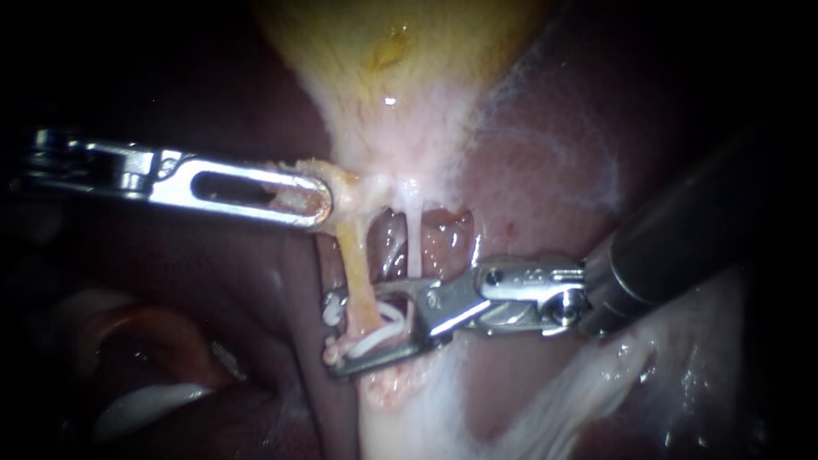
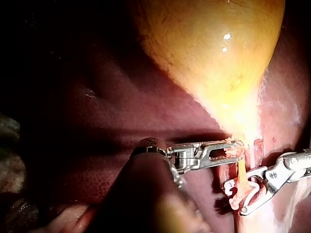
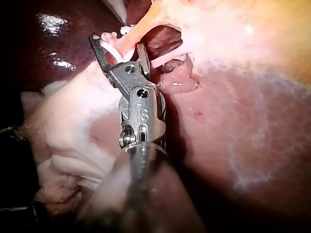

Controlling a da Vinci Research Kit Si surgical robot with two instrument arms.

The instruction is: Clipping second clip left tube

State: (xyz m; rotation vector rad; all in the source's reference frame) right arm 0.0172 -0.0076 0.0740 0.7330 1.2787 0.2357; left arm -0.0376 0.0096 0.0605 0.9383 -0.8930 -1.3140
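The left tube (image 1: 356, 271) is a yellowish strand running down from the gallbladder's (image 1: 392, 68) pale neck. The thinner whitish right tube (image 1: 413, 238) runs beside it. My right instrument (image 1: 336, 334) comes in from the right. Its jaws stand apart around the lower end of the left tube, carrying a white clip (image 1: 385, 328) that wraps the tube. My left instrument (image 1: 319, 200) has slotted jaws shut on a tag of tissue at the gallbladder neck, holding it to the left. The left wrist view shows the clip (image 2: 250, 191) curving around the tube (image 2: 240, 174).
Dark red liver (image 1: 554, 170) surrounds the field on both sides. Pale fatty tissue (image 1: 409, 409) runs down below the clip. In the right wrist view, whitish tissue (image 3: 63, 126) lies beside my right instrument (image 3: 117, 46).
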